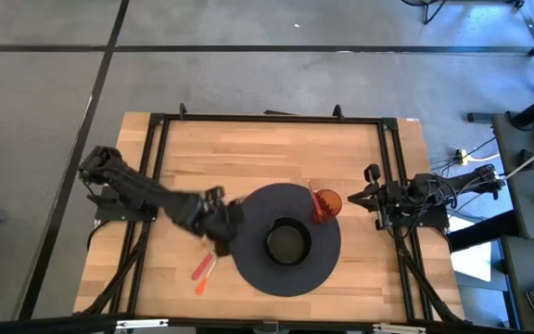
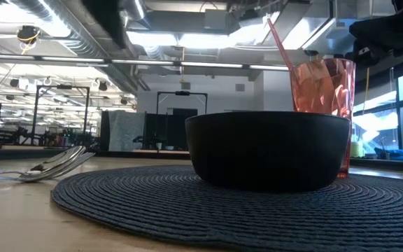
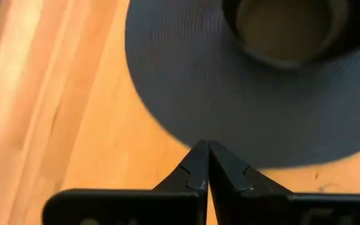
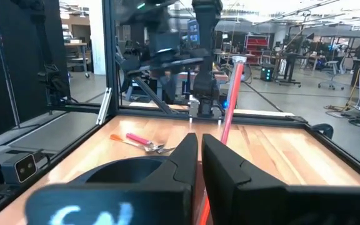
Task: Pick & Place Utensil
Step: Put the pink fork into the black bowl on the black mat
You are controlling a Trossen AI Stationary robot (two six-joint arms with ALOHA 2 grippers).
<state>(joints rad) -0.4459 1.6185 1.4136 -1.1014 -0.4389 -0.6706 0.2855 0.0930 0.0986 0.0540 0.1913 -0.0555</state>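
Observation:
Two utensils, one pink-handled and one orange-handled (image 1: pixel 202 269), lie flat on the wooden table left of the round dark placemat (image 1: pixel 248 269). Their metal heads (image 2: pixel 58 164) show in the low view and also in the right wrist view (image 4: pixel 155 147). My left gripper (image 1: pixel 222 223) (image 3: pixel 206 150) is shut and hovers above the mat's left edge, just beyond the utensils, holding nothing. My right gripper (image 4: pixel 199 142) is shut and waits at the table's right edge (image 1: pixel 378 197). A black bowl (image 1: pixel 287 243) sits on the mat.
A red faceted cup (image 1: pixel 326 204) (image 2: pixel 324 91) with a pink straw (image 2: pixel 280 42) stands on the mat's far right part, behind the bowl (image 2: pixel 268 150). A black frame (image 1: pixel 267 119) runs round the table. Bare wood lies toward the far edge (image 1: pixel 267 153).

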